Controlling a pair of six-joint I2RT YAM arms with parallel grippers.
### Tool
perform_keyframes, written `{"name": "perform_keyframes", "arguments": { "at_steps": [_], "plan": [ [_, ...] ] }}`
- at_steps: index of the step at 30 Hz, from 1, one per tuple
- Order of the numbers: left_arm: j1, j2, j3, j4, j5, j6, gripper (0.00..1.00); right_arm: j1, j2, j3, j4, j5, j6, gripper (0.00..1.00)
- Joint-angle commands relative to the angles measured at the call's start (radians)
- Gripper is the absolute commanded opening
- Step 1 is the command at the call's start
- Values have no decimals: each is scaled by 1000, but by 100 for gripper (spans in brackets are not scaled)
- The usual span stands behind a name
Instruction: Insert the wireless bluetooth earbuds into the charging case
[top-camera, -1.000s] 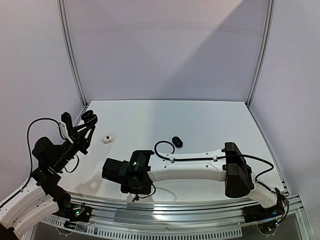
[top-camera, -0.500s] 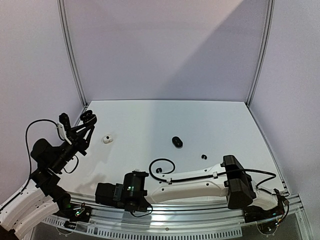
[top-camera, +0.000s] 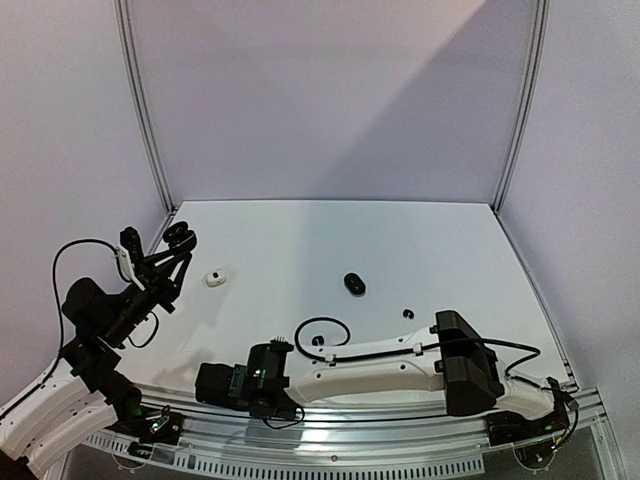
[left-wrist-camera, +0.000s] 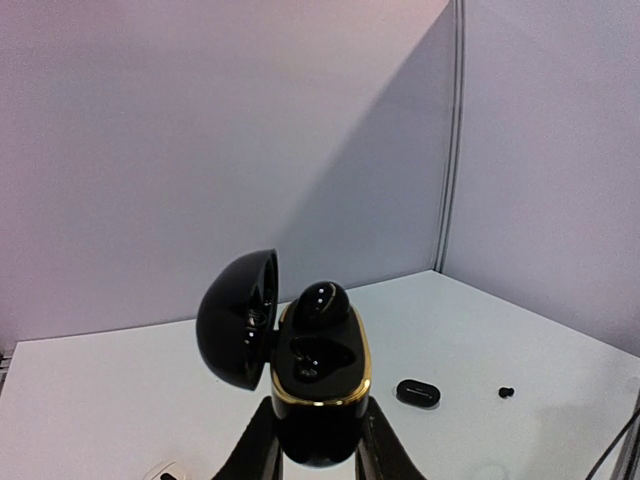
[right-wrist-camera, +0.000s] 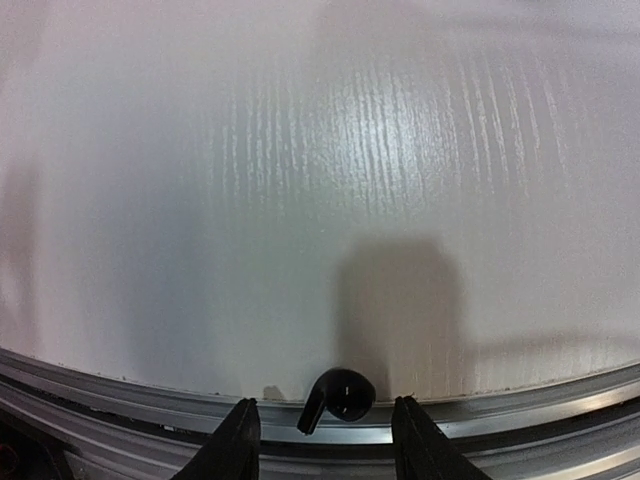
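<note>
Holding the open charging case (left-wrist-camera: 318, 385) up off the table (top-camera: 400, 240) at the far left, the left gripper (left-wrist-camera: 320, 450) is clamping the case's lower body between its fingers, with the lid (left-wrist-camera: 238, 318) swung back to the left. A seated earbud (left-wrist-camera: 320, 303), glossy black, is resting in the upper pocket and appears to be standing proud rather than fully bedded. The lower pocket is looking empty, though the dark gloss makes that hard to tell.

Just to the right, a small white case (top-camera: 214, 278) is lying on the table untouched. Nearer the front rail, the right gripper (right-wrist-camera: 324, 425) is hanging low with its jaws apart and gripping nothing. An edge earbud (right-wrist-camera: 338, 393), black and hooked, is lying on the table's near lip just beyond the fingertips and lined up with the gap between them.

Further right, a closed black case (top-camera: 354, 284) and a loose earbud (top-camera: 407, 313) are waiting well apart from both arms.

Judging by this, the task is sitting early to midway: one bud is in and its partner is about to be picked. The pick, the insertion and any other pairs are all remaining.
</note>
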Motion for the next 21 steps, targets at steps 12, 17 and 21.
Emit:
{"name": "perform_keyframes", "arguments": {
  "at_steps": [12, 17, 21],
  "plan": [
    [-3, 1, -18, 11, -16, -2, 0, -16, 53, -11, 11, 9, -35, 32],
    [2, 0, -20, 12, -15, -2, 0, -21, 56, -24, 17, 20, -41, 28],
    [4, -1, -18, 12, -14, -2, 0, -29, 59, -31, 26, 21, -55, 22]
  ]
}}
